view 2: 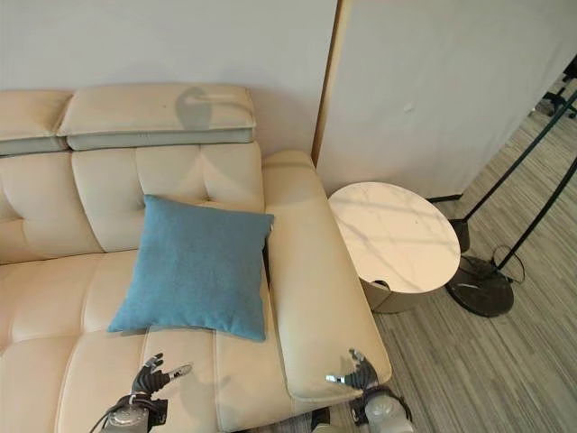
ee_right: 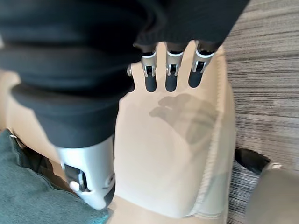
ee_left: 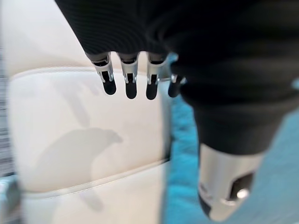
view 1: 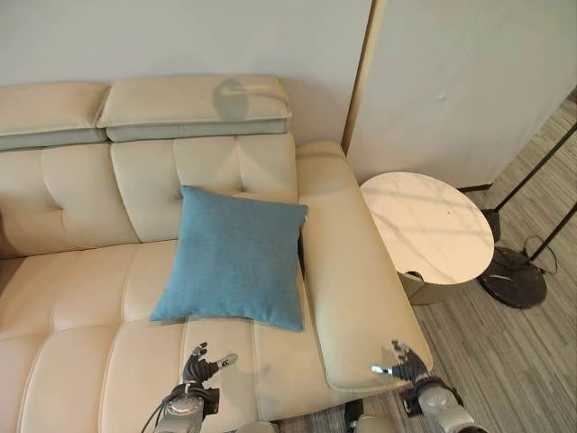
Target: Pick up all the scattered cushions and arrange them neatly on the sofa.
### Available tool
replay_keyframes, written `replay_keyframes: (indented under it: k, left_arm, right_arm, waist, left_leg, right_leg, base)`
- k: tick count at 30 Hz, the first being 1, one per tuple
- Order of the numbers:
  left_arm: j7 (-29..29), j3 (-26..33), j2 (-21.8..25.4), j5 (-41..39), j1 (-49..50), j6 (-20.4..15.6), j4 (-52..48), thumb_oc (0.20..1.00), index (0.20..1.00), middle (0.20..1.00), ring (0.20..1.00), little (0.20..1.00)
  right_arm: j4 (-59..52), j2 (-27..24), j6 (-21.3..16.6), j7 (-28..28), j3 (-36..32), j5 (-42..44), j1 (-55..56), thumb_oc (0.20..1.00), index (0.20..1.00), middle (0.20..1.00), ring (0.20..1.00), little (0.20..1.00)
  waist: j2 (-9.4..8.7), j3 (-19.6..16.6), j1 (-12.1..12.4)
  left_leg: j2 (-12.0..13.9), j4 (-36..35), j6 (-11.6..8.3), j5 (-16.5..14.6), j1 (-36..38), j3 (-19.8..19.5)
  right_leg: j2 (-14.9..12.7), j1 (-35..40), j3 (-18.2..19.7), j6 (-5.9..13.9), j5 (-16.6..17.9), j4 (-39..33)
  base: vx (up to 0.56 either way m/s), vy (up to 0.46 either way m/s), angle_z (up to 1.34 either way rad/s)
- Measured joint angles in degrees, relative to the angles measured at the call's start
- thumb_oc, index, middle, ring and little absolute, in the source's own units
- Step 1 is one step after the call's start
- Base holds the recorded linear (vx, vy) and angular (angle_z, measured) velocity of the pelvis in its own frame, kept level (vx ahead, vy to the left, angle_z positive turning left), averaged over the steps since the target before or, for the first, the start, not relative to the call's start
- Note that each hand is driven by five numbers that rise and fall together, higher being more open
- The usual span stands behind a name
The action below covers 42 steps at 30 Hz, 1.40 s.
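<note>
A blue cushion (view 1: 233, 257) leans upright against the backrest of the cream leather sofa (view 1: 81, 298), its lower edge on the seat and its right side just beside the armrest (view 1: 347, 271). The sofa runs out of view to the left, so any further cushions there cannot be made out.

The left hand (view 1: 200, 368) hangs over the front of the seat, below the cushion and apart from it; its fingers (ee_left: 130, 84) are relaxed and spread, holding nothing. The right hand (view 1: 403, 363) hovers over the front end of the armrest, its fingers (ee_right: 171, 75) likewise apart and empty. Both arms are cut off at the bottom edge of the head views.

A round marble side table (view 1: 426, 225) stands just right of the armrest, its base mostly hidden under its top. A floor lamp base (view 1: 512, 278) sits near it on the striped floor (view 1: 505, 361), with the lamp's poles running out of frame.
</note>
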Motion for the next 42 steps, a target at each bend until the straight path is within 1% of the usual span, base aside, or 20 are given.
replay_keyframes:
  k: [2, 7, 8, 9, 10, 11, 12, 13, 15, 16, 17, 18, 19, 21, 23, 24, 26, 32, 39, 42]
  left_arm:
    - [-0.97, -0.03, -0.95, 0.67, -0.24, 1.1, 4.05, 1.0, 1.0, 1.0, 1.0, 1.0]
    - [-1.51, 0.46, -2.05, 2.16, 0.25, 2.22, 9.22, 1.0, 1.0, 1.0, 1.0, 1.0]
    - [-1.53, 0.32, -2.18, 2.17, 0.3, 2.28, 9.5, 1.0, 1.0, 1.0, 1.0, 1.0]
    - [-1.72, 0.16, -2.58, 2.17, 0.29, 2.56, 9.89, 1.0, 1.0, 1.0, 1.0, 1.0]
    - [-1.84, 0.45, -2.33, 2.17, -0.6, 2.68, 9.92, 1.0, 1.0, 1.0, 1.0, 1.0]
    - [-1.76, -0.05, -2.38, 2.14, -0.5, 2.64, 10.08, 1.0, 1.0, 1.0, 1.0, 1.0]
    - [-1.94, -0.35, -2.16, 2.18, -1.08, 2.67, 9.84, 1.0, 1.0, 1.0, 1.0, 1.0]
    - [-2.01, -0.16, -2.56, 2.19, -1.61, 2.92, 10.1, 1.0, 1.0, 1.0, 1.0, 1.0]
    - [-2.09, 0.21, -2.78, 2.2, -1.75, 3.27, 10.19, 1.0, 1.0, 1.0, 1.0, 1.0]
    - [-2.07, 0.61, -2.7, 2.2, -2.19, 3.45, 10.34, 1.0, 1.0, 1.0, 1.0, 1.0]
    - [-2.07, 0.96, -2.66, 2.2, -2.21, 3.39, 10.32, 1.0, 1.0, 1.0, 1.0, 1.0]
    - [-2.07, 0.95, -2.71, 2.2, -2.27, 3.41, 10.33, 1.0, 1.0, 1.0, 1.0, 1.0]
    - [-2.1, 0.97, -2.84, 2.22, -2.47, 3.4, 10.28, 1.0, 1.0, 1.0, 1.0, 1.0]
    - [-2.15, 0.95, -3.14, 2.25, -3.14, 3.43, 10.3, 1.0, 1.0, 1.0, 1.0, 1.0]
    - [-2.23, 0.69, -3.68, 2.3, -3.63, 3.37, 9.99, 1.0, 1.0, 1.0, 1.0, 1.0]
    - [-2.23, 0.23, -3.83, 3.05, -4.19, 3.44, 9.99, 1.0, 1.0, 1.0, 1.0, 1.0]
    - [-2.36, -0.17, -3.99, 4.55, -2.9, 3.59, 10.04, 1.0, 1.0, 1.0, 1.0, 1.0]
    - [-2.82, 0.07, -4.02, 4.94, 0.63, 4.37, 10.1, 1.0, 1.0, 1.0, 1.0, 1.0]
    - [-3.28, 0.3, -3.8, 4.95, 1.1, 4.38, 10.09, 1.0, 1.0, 1.0, 1.0, 1.0]
    - [-3.29, 0.32, -3.22, 4.99, -0.76, 4.34, 10.11, 1.0, 1.0, 1.0, 1.0, 1.0]
  right_arm:
    - [3.58, 0.21, -0.34, 0.32, -0.6, 0.09, -1.67, 1.0, 1.0, 1.0, 1.0, 1.0]
    - [7.6, 0.7, 0.11, 1.18, -2.18, 2.57, -0.09, 1.0, 1.0, 1.0, 1.0, 1.0]
    - [7.62, 0.63, 0.09, 1.28, -2.28, 3.01, 0.28, 1.0, 1.0, 1.0, 1.0, 1.0]
    - [7.71, -0.07, 0.03, 1.24, -2.47, 4.45, 1.16, 1.0, 1.0, 1.0, 1.0, 1.0]
    - [7.73, -0.23, 0.16, 1.2, -2.76, 4.97, 1.38, 1.0, 1.0, 1.0, 1.0, 1.0]
    - [7.7, -0.65, 0.17, 1.24, -3.19, 5.48, 1.49, 1.0, 1.0, 1.0, 1.0, 1.0]
    - [7.69, -0.81, 0.15, 1.15, -4.03, 5.67, 1.56, 1.0, 1.0, 1.0, 1.0, 1.0]
    - [7.71, -1.46, 0.24, 0.7, -4.38, 5.77, 1.67, 1.0, 1.0, 1.0, 1.0, 1.0]
    - [7.76, -2.16, 0.14, 0.61, -3.81, 5.73, 1.91, 1.0, 1.0, 1.0, 1.0, 1.0]
    - [7.74, -2.18, 0.16, 0.54, -4.06, 5.78, 1.89, 1.0, 1.0, 1.0, 1.0, 1.0]
    - [7.78, -2.14, 0.14, 0.66, -4.05, 5.75, 2.7, 1.0, 1.0, 1.0, 1.0, 1.0]
    - [7.92, -2.07, 0.32, 0.64, -4.08, 5.76, 2.89, 1.0, 1.0, 1.0, 1.0, 1.0]
    - [7.93, -2.05, 0.46, 0.71, -4.1, 5.76, 2.95, 1.0, 1.0, 1.0, 1.0, 1.0]
    - [7.78, -1.82, 0.85, 0.82, -4.12, 5.86, 2.96, 1.0, 1.0, 1.0, 1.0, 1.0]
    - [7.69, -1.92, 0.89, 0.98, -4.24, 6.19, 2.63, 1.0, 1.0, 1.0, 1.0, 1.0]
    - [7.63, -1.19, 0.96, 1.24, -4.39, 6.3, 2.29, 1.0, 1.0, 1.0, 1.0, 1.0]
    - [7.61, -0.17, 0.91, 1.25, -4.5, 6.32, 2.33, 1.0, 1.0, 1.0, 1.0, 1.0]
    - [7.68, 0.27, 0.99, 1.24, -4.52, 6.22, 3.44, 1.0, 1.0, 1.0, 1.0, 1.0]
    - [7.87, 0.37, 1.14, 1.28, -5.05, 6.05, 3.25, 1.0, 1.0, 1.0, 1.0, 1.0]
    - [7.99, 0.76, 1.33, 1.19, -6.44, 5.52, 2.7, 1.0, 1.0, 1.0, 1.0, 1.0]
  waist:
    - [0.62, 0.12, 0.01]
    - [2.41, 0.07, 1.16]
    - [2.48, 0.05, 0.99]
    - [3.27, 0.21, 0.62]
    - [2.63, 0.36, -0.07]
    - [2.85, 0.79, -0.22]
    - [3.12, 1.38, -0.66]
    - [2.48, 2.4, -0.51]
    - [1.76, 3.41, -0.59]
    - [0.57, 3.7, -0.5]
    - [-1.03, 3.38, -0.58]
    - [-0.8, 3.25, -0.68]
    - [-0.15, 2.83, -0.75]
    - [1.09, 2.08, -1.44]
    - [3.24, 1.08, -2.0]
    - [2.85, 0.72, -2.08]
    - [2.01, -0.46, -2.24]
    - [1.91, -1.46, -2.12]
    - [2.13, -1.54, -2.0]
    - [0.91, -0.14, -2.1]
  left_leg:
    - [0.91, -0.09, -1.1, 0.76, 0.84, -0.37]
    - [5.9, 1.28, -5.18, 0.55, 0.49, 0.07]
    - [6.71, 1.62, -5.41, 0.62, -0.1, -0.03]
    - [8.16, 3.23, -7.59, 1.13, -2.44, -1.15]
    - [8.66, 4.4, -9.26, 1.4, -4.15, -2.62]
    - [9.25, 4.68, -9.62, 3.18, -4.77, -3.59]
    - [9.73, 5.06, -11.5, 2.83, -5.67, -4.03]
    - [9.51, 5.28, -10.65, -1.11, -5.34, -4.39]
    - [7.78, 11.82, -9.32, -3.11, -6.56, -3.46]
    - [5.29, 18.28, -7.25, -5.02, -7.27, -2.28]
    - [2.1, 25.91, -6.35, -8.72, -7.35, 0.33]
    - [1.18, 26.92, -6.06, -9.78, -6.35, 0.83]
    - [0.17, 23.43, -5.12, -11.68, -1.04, 1.91]
    - [0.62, 17.93, -4.16, -12.49, 4.39, 3.64]
    - [1.26, 9.61, -4.3, -12.12, 8.0, 3.4]
    - [1.02, 3.97, -2.37, -10.83, 9.71, 3.95]
    - [-0.15, -0.71, -0.91, -8.44, 10.91, 3.07]
    - [-0.98, -0.61, -1.75, -7.59, 11.75, 2.65]
    - [-2.14, -0.59, -1.83, -7.59, 12.71, 4.5]
    - [-2.65, -0.67, -1.27, -7.97, 11.94, 5.36]
  right_leg:
    - [1.07, 2.46, 0.75, -0.71, -1.41, -2.59]
    - [6.26, 2.57, 0.19, -6.02, -1.37, -4.32]
    - [7.0, 2.0, 0.03, -6.34, -1.75, -3.71]
    - [8.9, 1.29, -0.7, -6.73, -2.02, -2.15]
    - [9.23, -1.31, -0.54, -8.88, -3.15, 0.43]
    - [10.51, -2.16, -1.5, -9.55, -3.26, 1.93]
    - [10.48, -2.99, -1.52, -10.59, -3.95, 2.67]
    - [10.44, -3.73, -1.67, -11.91, -4.21, 3.56]
    - [8.47, -3.53, -2.38, -14.12, -2.84, 3.52]
    - [6.57, -3.14, -2.37, -14.42, -2.09, 3.02]
    - [4.69, -1.34, -2.0, -14.07, -0.4, -0.9]
    - [4.4, -0.06, -2.14, -13.15, 0.4, -3.5]
    - [4.63, 2.21, -2.06, -12.47, 2.87, -8.3]
    - [5.24, 2.88, -3.31, -11.75, 4.59, -10.85]
    - [6.6, 2.23, -3.44, -10.93, 5.06, -10.91]
    - [6.4, 2.02, -3.46, -9.56, 5.81, -11.23]
    - [5.51, 2.56, -4.6, -8.67, 7.76, -13.37]
    - [4.89, 5.17, -4.76, -7.14, 10.04, -16.8]
    - [4.24, 5.38, -2.94, -7.1, 12.16, -16.99]
    - [3.38, 3.95, -2.69, -5.0, 11.38, -16.25]
  base:
    - [-0.29, -0.267, 0.03]
    - [-0.41, -0.334, -0.17]
    - [-0.35, -0.215, 0.13]
    - [-0.46, -0.224, 0.33]
    - [-0.39, -0.167, 0.4]
    - [-0.39, -0.166, 0.46]
    - [-0.3, -0.127, 0.26]
    - [-0.26, -0.109, 0.12]
    - [-0.25, -0.096, -0.05]
    - [-0.12, -0.027, 0.06]
    - [-0.06, 0.004, 0.14]
    - [-0.07, 0.007, 0.08]
    - [-0.05, 0.028, 0.01]
    - [-0.02, 0.063, 0.24]
    - [-0.04, 0.083, 0.41]
    - [-0.05, 0.114, 0.26]
    - [-0.04, 0.13, 0.34]
    - [-0.01, 0.109, 0.09]
    - [-0.1, 0.186, -0.15]
    - [-0.15, 0.089, -0.13]
